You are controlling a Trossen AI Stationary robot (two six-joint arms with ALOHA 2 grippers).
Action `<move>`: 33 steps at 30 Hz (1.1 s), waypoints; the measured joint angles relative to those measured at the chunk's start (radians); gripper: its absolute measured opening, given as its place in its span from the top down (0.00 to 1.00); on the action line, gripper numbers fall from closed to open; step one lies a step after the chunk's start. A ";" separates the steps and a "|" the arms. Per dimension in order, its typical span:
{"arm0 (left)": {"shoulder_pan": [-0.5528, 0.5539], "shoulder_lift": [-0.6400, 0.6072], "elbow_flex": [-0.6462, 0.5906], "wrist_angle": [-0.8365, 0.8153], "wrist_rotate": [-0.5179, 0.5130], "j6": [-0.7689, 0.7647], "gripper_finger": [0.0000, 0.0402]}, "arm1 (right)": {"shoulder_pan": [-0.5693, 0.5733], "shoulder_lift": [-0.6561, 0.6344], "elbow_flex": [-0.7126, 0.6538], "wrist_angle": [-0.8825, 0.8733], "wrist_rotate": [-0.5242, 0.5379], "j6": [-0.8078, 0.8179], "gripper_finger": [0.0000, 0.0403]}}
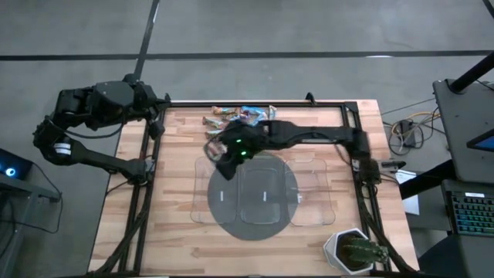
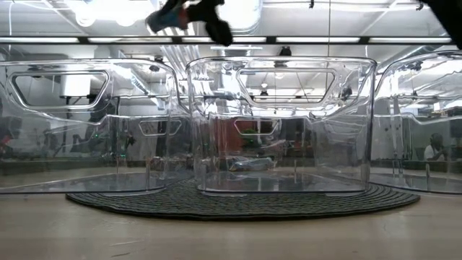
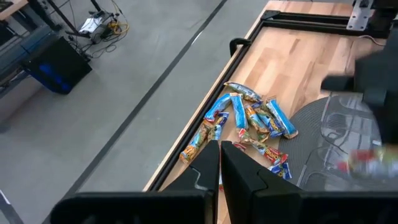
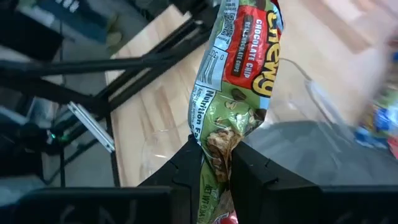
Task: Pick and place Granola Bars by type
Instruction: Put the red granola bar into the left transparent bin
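Right gripper (image 4: 209,165) is pinching a red-and-green foil-wrapped chocolate chip granola bar (image 4: 239,81), carrying it above the left clear plastic tray (image 1: 207,189); transport step is under way, next it needs lowering and releasing into that tray. Left gripper (image 3: 221,163), fingers pressed together, is waiting off-table overlooking the remaining pile of foil bars (image 3: 249,127)

My right gripper (image 1: 221,157) hovers over the left clear tray (image 1: 202,202); the granola bar pile (image 1: 239,116) lies just beyond it. Left gripper (image 1: 158,123) waits far left.
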 joint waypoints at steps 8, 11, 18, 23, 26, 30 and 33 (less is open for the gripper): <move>0.000 -0.005 0.000 0.000 0.000 0.001 1.00 | 0.002 0.211 0.235 -0.266 -0.010 -0.061 0.85; 0.000 -0.006 0.000 0.000 0.000 0.001 1.00 | 0.002 0.211 0.196 -0.267 -0.011 -0.054 0.81; 0.000 -0.007 0.000 0.000 0.000 0.001 1.00 | 0.000 0.199 0.193 -0.256 0.000 -0.051 0.62; 0.000 -0.006 0.000 -0.001 0.012 0.007 1.00 | -0.001 0.195 0.195 -0.248 0.002 -0.053 0.51; 0.000 -0.002 0.000 0.000 0.013 0.027 1.00 | 0.002 0.186 0.203 -0.244 0.003 -0.064 0.48; 0.000 0.004 0.000 0.028 0.016 0.050 0.99 | 0.002 0.143 0.214 -0.214 0.005 -0.112 0.48; 0.000 0.006 0.000 0.059 0.034 0.053 0.95 | 0.002 0.093 0.216 -0.195 0.043 -0.144 0.48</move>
